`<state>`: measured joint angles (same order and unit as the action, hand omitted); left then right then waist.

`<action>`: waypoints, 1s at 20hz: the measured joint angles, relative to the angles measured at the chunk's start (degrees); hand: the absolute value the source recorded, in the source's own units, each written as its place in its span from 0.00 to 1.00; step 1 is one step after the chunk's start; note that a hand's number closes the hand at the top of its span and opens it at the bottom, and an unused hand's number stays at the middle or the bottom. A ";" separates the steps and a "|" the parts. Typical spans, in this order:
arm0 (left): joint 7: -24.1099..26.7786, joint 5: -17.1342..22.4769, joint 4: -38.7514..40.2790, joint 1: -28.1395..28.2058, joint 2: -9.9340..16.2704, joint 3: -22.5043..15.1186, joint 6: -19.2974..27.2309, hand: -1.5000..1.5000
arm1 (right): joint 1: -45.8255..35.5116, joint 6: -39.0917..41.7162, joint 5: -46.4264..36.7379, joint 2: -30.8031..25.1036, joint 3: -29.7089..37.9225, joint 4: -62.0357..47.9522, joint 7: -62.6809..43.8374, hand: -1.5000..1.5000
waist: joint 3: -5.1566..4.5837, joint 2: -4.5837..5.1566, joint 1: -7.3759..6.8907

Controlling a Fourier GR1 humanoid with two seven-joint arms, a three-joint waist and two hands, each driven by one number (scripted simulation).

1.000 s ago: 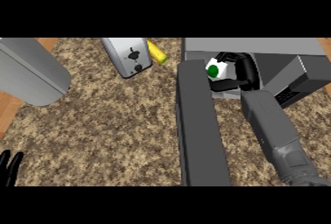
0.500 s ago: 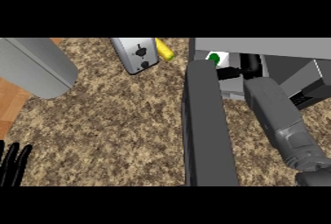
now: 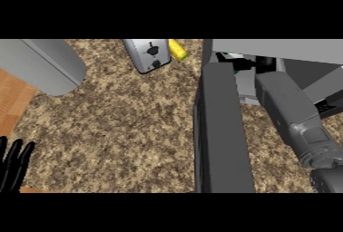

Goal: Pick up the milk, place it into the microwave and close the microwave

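The microwave [image 3: 295,49] stands at the upper right with its dark grey door [image 3: 221,131] swung open toward me. My right forearm [image 3: 288,113] reaches into the cavity. Under the microwave's top edge only a little of my right hand [image 3: 244,65] shows, black fingers curled against the milk [image 3: 226,56]. The milk is a white carton with a green mark, and most of it is hidden inside the cavity. My left hand [image 3: 13,165] rests open at the lower left edge, fingers up, far from the microwave.
A silver toaster [image 3: 149,54] stands at the back centre with a yellow item [image 3: 177,50] just to its right. A large grey rounded object [image 3: 43,63] fills the upper left. Wooden floor [image 3: 13,102] shows past the speckled counter's [image 3: 127,127] left edge.
My right hand has carried the milk deeper into the microwave, so both are now mostly hidden. My left hand has risen a little further into view.
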<state>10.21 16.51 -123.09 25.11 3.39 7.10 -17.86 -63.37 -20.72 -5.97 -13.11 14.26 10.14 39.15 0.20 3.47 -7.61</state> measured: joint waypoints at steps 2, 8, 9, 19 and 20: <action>0.04 -0.76 0.23 -0.54 0.16 -0.21 0.03 0.00 | -0.61 -3.59 0.19 -0.03 0.67 -0.46 -0.39 1.00 | 0.02 0.30 -0.47; -0.07 -3.27 0.55 -1.50 0.27 -1.24 0.38 0.00 | -1.50 -13.56 -3.89 -1.75 -2.04 -2.55 -0.52 0.00 | -0.02 0.97 -1.77; -0.09 -3.70 0.80 -1.67 0.27 -1.55 0.37 0.00 | -1.75 -14.84 -4.46 -1.79 -2.46 -2.89 -0.66 0.00 | -0.02 1.08 -1.97; -0.91 -6.53 1.13 -4.31 0.28 -3.41 1.05 0.00 | -3.54 -17.10 -5.82 -0.51 -3.15 -5.90 -3.96 0.00 | 0.17 1.74 -3.19; -0.90 -6.81 1.20 -4.55 0.15 -3.61 1.18 0.00 | -3.70 -16.09 -5.65 -0.32 -2.97 -5.99 -4.05 0.00 | 0.17 1.71 -3.13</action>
<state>9.31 9.71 -121.89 20.56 3.54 3.49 -16.67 -67.07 -36.81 -11.62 -13.43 11.29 4.14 35.10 0.38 5.18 -10.74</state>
